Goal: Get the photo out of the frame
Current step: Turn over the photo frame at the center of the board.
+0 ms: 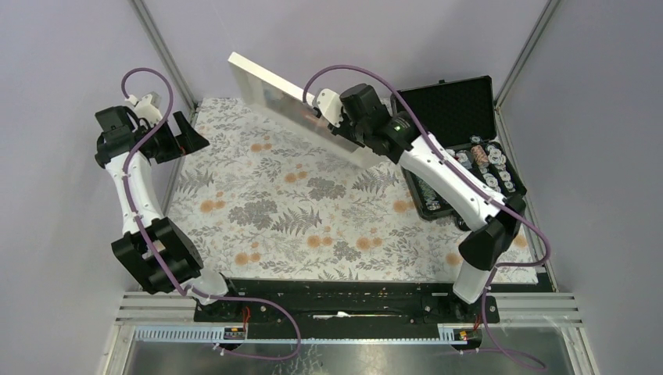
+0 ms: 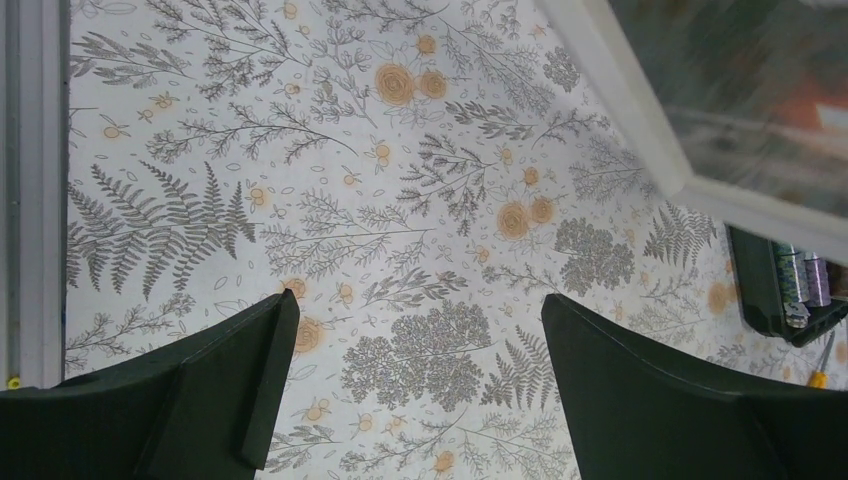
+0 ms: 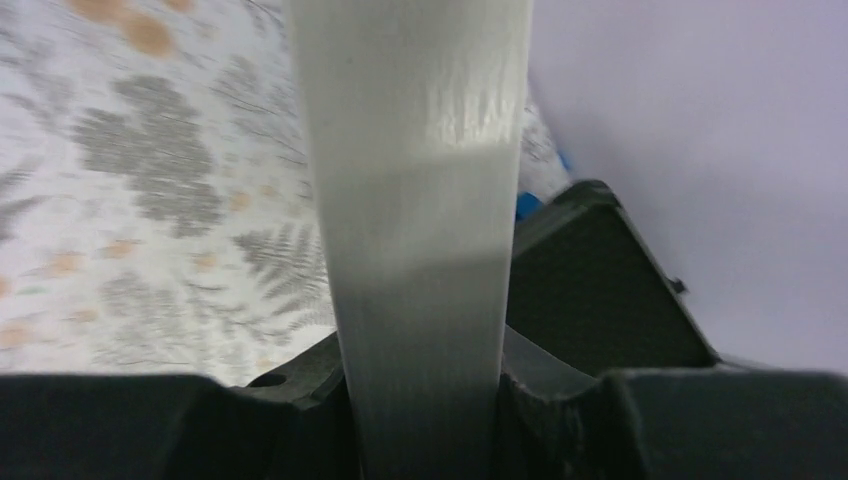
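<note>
Overhead: right hand clamps tilted frame | left wrist view: photo, blurred | left hand wide, empty

Frame over cloth — case right

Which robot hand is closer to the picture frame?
Right. The right gripper is clamped on the edge of the frame, holding it tilted above the table. The left gripper hangs open off to the left, apart from it.

The frame cut off at two edges
Inside it the photo is a blur of colour, its scene unreadable.
</note>
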Robot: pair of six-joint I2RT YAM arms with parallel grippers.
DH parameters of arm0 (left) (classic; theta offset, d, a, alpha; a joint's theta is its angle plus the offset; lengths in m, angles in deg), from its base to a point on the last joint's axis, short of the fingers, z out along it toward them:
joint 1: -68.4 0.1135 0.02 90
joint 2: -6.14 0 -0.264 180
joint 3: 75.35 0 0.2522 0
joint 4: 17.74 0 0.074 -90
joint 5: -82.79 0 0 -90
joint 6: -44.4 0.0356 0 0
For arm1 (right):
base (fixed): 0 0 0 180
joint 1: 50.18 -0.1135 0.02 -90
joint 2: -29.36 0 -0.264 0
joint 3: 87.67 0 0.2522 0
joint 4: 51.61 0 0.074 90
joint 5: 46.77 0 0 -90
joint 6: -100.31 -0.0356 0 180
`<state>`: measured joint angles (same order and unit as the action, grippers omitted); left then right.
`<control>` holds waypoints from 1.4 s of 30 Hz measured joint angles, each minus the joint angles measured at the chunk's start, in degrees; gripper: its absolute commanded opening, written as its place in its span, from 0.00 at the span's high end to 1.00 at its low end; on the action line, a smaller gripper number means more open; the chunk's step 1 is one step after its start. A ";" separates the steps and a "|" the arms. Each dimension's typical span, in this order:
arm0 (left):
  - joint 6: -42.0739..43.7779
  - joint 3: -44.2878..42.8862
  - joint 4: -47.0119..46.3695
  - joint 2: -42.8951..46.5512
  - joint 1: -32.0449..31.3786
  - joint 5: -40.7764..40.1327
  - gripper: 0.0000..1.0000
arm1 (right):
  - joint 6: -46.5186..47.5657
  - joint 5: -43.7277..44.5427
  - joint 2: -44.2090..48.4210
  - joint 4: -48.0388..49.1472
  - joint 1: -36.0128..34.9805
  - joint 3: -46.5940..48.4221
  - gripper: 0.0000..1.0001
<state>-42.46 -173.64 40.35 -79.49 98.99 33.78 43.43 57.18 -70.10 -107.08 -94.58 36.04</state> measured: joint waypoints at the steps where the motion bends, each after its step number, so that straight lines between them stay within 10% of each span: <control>1: 0.00 0.00 0.24 -0.02 0.15 0.17 0.01 | 0.96 1.88 -0.79 0.76 0.31 0.02 1.00; 24: -0.46 0.04 -0.83 -0.13 3.13 1.64 0.01 | 26.21 21.14 0.74 52.50 -12.85 -48.30 0.95; 42: 9.25 7.72 -1.49 2.78 2.03 -0.02 0.01 | 30.01 26.84 -3.87 77.59 -28.50 -65.99 0.42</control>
<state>-33.22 -165.92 38.87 -76.71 101.02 33.76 73.44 84.03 -73.97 -29.49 -123.08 -29.95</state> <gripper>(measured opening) 0.987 0.478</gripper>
